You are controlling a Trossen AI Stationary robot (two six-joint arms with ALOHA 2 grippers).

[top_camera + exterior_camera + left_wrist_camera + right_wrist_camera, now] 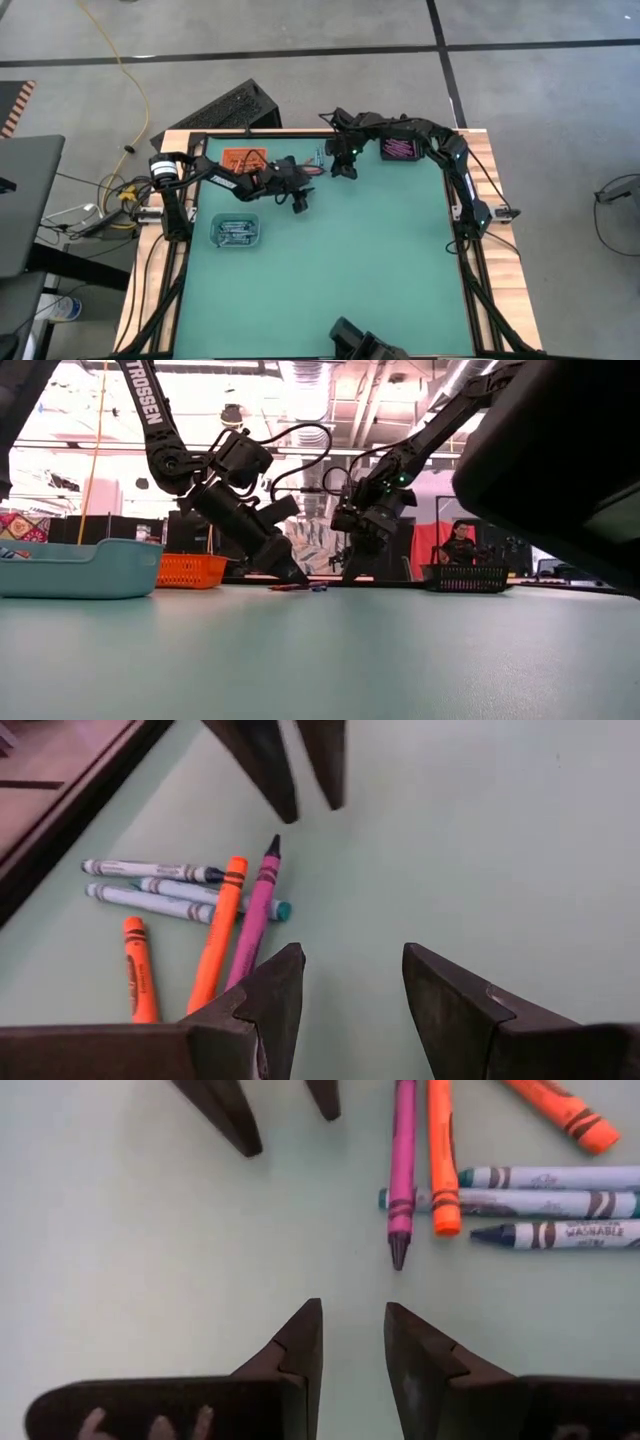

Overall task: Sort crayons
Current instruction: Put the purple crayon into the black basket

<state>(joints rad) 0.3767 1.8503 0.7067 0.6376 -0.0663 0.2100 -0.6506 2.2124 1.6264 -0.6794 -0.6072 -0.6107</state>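
Right claw (pixel 352 1342) hovers, parted and empty, over green table (pixel 380 260) beside crayons (pixel 480 1190).

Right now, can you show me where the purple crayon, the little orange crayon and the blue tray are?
purple crayon (pixel 257 920), left wrist view, middle of its paper wrapper.
short orange crayon (pixel 138 982), left wrist view, middle of its body.
blue tray (pixel 236 232), high view, on its rim.

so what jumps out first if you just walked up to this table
Both grippers meet nose to nose over a small heap of loose crayons at the table's far edge: the left gripper open beside the purple crayon, the right gripper empty opposite. Next, three trays: orange, teal, black.
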